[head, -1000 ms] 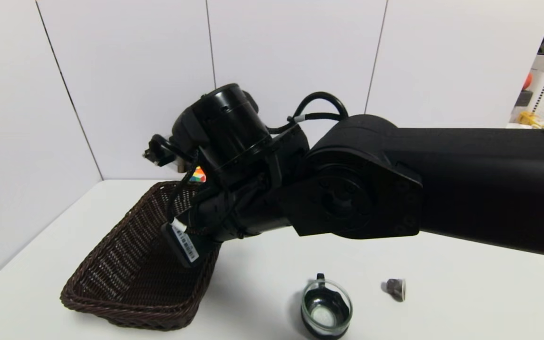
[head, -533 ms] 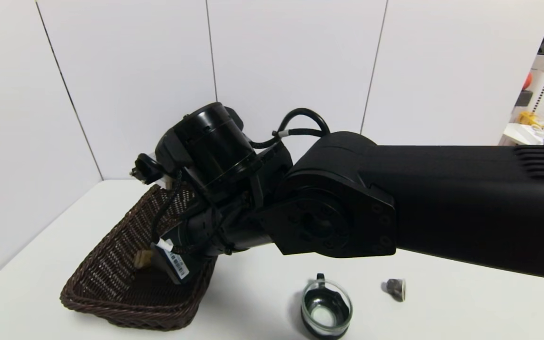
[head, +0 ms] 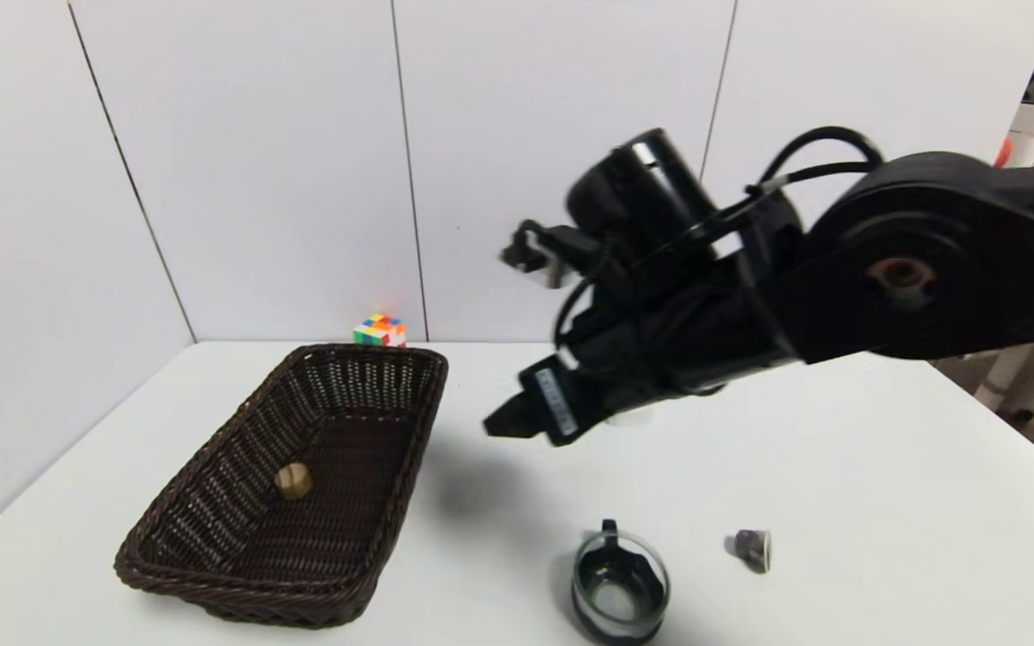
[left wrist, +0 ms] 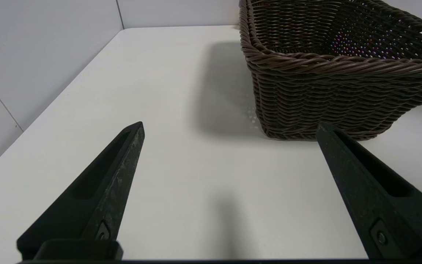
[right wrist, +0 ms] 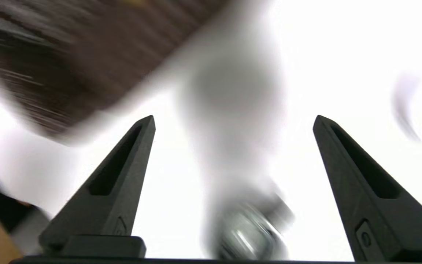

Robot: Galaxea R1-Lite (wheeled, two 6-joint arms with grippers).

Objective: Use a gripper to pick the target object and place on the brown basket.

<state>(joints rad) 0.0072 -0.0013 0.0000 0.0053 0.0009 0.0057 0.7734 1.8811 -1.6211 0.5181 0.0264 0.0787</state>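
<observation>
Right hand [head: 503, 422] withdrawn from basket [head: 212, 574], splayed.

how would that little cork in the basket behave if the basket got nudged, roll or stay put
The cork is a stubby cylinder, so it could roll if lying on its side. It looks light, so easily jostled. The brown basket has sloping woven walls that would probably contain it.

The head view looks down on the desk [head: 840, 502] from above, while the left wrist view sits low beside the basket [left wrist: 328, 73], which both views share.
</observation>
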